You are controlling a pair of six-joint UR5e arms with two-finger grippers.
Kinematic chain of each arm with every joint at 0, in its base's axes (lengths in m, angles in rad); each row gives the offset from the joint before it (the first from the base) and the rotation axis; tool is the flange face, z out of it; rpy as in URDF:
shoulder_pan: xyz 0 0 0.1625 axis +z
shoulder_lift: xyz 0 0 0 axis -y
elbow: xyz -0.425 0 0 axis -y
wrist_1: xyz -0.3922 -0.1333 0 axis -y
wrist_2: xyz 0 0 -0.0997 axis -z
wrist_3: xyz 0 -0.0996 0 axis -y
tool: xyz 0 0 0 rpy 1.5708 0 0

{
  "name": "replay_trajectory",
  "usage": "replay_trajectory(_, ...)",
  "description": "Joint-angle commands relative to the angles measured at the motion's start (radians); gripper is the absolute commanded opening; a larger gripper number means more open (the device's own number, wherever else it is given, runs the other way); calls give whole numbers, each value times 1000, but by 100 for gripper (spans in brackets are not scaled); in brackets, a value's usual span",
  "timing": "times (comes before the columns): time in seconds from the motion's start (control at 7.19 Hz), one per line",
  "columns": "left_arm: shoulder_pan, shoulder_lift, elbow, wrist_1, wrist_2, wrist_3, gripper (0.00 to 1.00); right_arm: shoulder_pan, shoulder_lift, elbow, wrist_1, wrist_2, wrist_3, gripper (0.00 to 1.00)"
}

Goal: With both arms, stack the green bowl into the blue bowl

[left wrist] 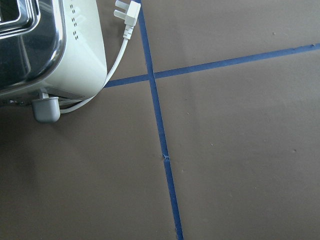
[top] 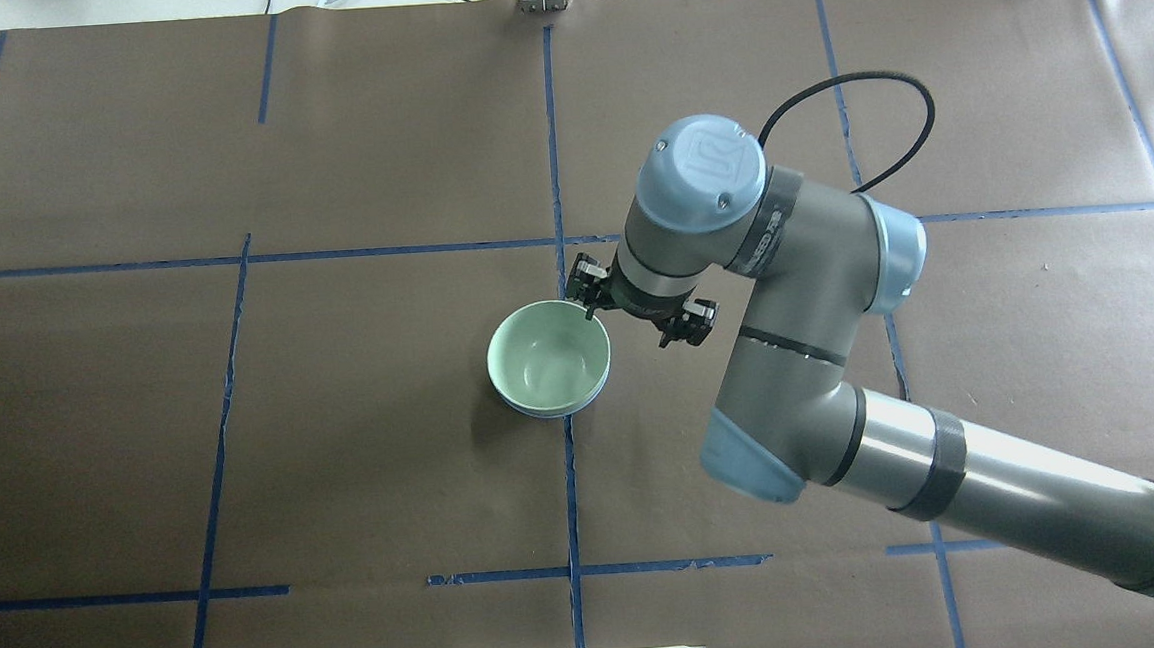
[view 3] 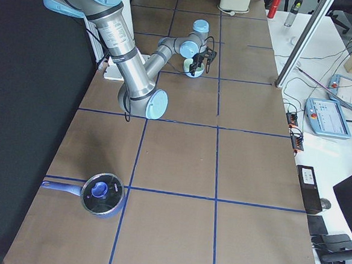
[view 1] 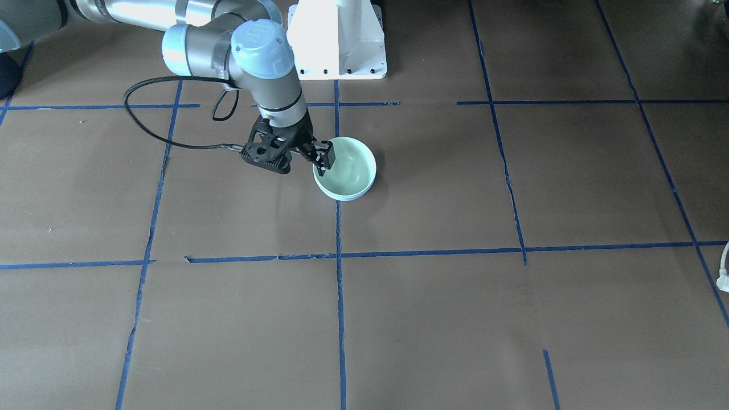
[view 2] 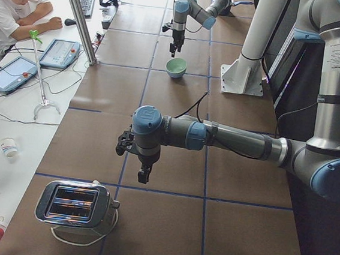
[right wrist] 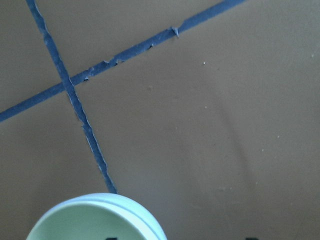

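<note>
My right gripper stands open above the rim of the green bowl, both fingers clear of it. The bowl is right under my fingertips, nested in the blue bowl. If I sink crookedly, a finger could hook the thin lip and tip or drag the stack. Both bowls look smooth, glossy and round, and the counter is matte brown paper.
</note>
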Motion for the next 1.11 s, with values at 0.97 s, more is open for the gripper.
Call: replay_trajectory(0.97, 3, 7, 33, -5, 10, -7, 100, 911, -634, 26, -233, 306, -1698, 100)
